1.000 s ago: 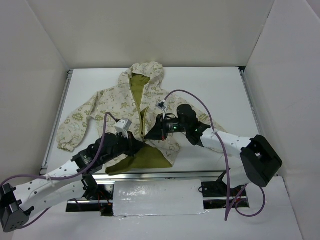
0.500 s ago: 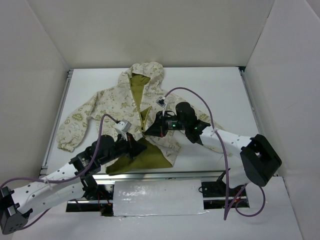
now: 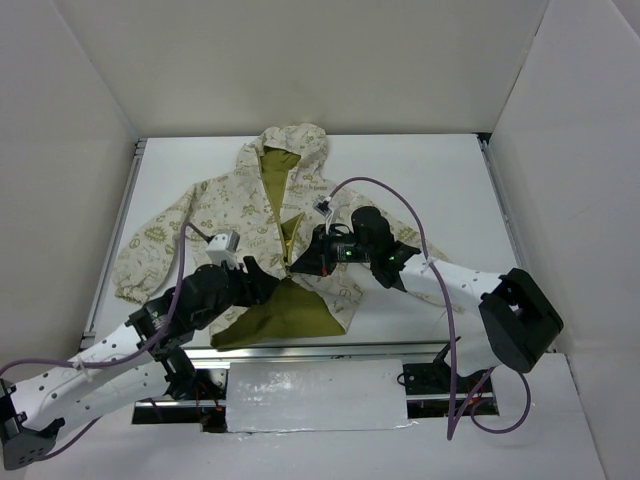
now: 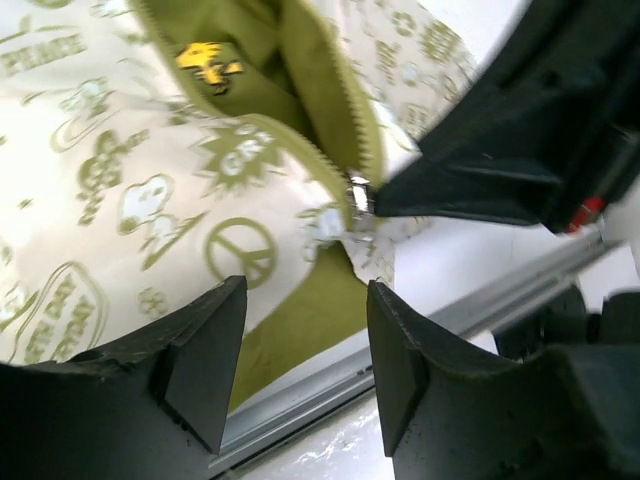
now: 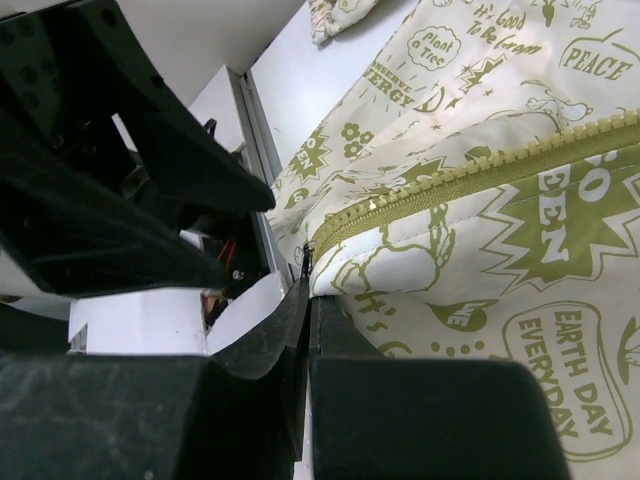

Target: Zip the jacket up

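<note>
The cream jacket (image 3: 225,215) with olive doodle prints lies flat, hood at the far end, front open over olive fabric (image 3: 280,312). My right gripper (image 3: 299,263) is shut on the zipper slider near the hem; the right wrist view shows its jaws (image 5: 308,290) pressed together on the small metal pull (image 5: 305,262) at the end of the olive zipper teeth (image 5: 450,185). My left gripper (image 3: 256,277) hovers just left of it, open, with nothing between its fingers (image 4: 205,360). In the left wrist view the slider (image 4: 358,195) sits beyond the left gripper (image 4: 305,295), touching the right gripper's black tip.
A metal rail (image 3: 300,350) runs along the near table edge, with a foil-covered plate (image 3: 315,395) in front of it. White walls enclose the table on three sides. Purple cables (image 3: 400,205) loop over both arms.
My left gripper has opened and drawn back to the left, away from the jacket's hem. The right gripper stays shut on the slider, shifted slightly up the zipper.
</note>
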Available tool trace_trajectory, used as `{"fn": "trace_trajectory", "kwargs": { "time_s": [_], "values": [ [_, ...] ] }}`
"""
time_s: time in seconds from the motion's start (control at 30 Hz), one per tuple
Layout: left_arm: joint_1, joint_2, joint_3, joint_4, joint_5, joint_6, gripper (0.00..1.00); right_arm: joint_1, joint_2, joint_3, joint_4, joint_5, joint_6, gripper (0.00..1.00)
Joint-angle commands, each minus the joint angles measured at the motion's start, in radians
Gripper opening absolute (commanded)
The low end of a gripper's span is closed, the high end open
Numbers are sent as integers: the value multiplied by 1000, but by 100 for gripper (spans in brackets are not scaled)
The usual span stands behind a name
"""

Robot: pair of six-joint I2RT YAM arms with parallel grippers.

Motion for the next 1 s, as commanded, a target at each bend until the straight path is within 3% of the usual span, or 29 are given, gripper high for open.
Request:
{"fn": "trace_trajectory", "kwargs": {
  "time_s": [0.0,0.2,0.53,0.97],
  "values": [
    [-3,-1,19,-26,-123,-73,65,-3,1,-8,57,-16,-9,0],
    [2,78,18,61,-123,-58,62,-5,0,-14,76,-55,-7,0],
    [115,66,-83,319,127,-18,64,-3,0,-24,95,-90,-9,0],
    [172,65,-152,409,288,-32,55,-3,12,-18,112,-91,2,0]
  ]
}}
